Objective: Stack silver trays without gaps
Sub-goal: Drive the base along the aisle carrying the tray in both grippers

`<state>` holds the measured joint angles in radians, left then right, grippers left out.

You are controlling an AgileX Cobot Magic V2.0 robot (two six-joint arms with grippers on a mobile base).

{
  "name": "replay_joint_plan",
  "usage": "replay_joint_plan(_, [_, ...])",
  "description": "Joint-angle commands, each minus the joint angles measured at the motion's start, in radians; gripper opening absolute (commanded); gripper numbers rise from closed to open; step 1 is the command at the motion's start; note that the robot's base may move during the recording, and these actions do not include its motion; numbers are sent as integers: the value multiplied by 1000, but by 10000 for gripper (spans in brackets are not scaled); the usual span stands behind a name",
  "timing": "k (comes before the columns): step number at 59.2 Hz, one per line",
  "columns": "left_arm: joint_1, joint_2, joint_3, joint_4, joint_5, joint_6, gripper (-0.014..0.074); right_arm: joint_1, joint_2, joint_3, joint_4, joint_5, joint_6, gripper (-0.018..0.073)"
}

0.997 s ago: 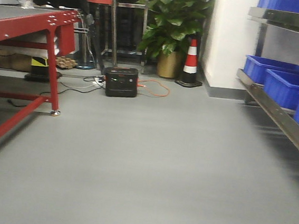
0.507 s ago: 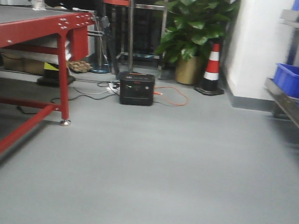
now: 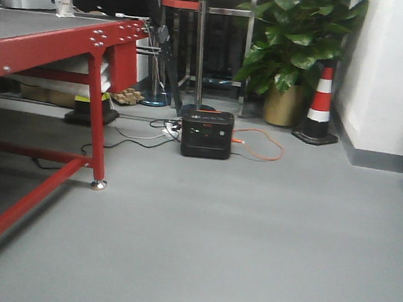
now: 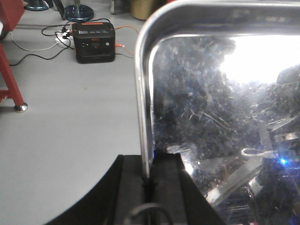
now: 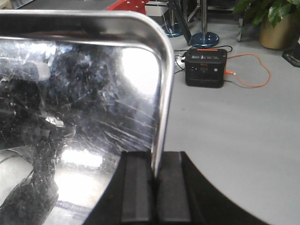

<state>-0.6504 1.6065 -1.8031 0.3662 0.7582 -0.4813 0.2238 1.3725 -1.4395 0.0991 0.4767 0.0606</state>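
Table (image 3: 47, 43) nearer; tray (image 4: 225, 117) rim inside tools (image 4: 151, 166) (image 5: 155, 164)

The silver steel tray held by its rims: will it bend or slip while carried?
The shallow silver stainless-steel tray is probably stiff; its rim looks straight. Its polished metal may slip, since the left gripper and right gripper pinch only the thin rim.

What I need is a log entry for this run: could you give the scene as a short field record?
left gripper: shut on the tray, at its left rim
right gripper: shut on the tray's right rim
tray surface: shiny, scratched
other trays: none in view
ahead, front view: red table, power box, cone, plant
floor: plain grey
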Motion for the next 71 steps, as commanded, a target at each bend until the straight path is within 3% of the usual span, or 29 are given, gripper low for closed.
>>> replay_joint_plan(1, [-10,-13,-11,7,-44,8,-20,5,-13,-4,-7,-40,-16,-81])
replay_joint_plan(71, [-8,-13,-11,23,-44,8,-20,5,-11,-4,-7,-41,-16,-81])
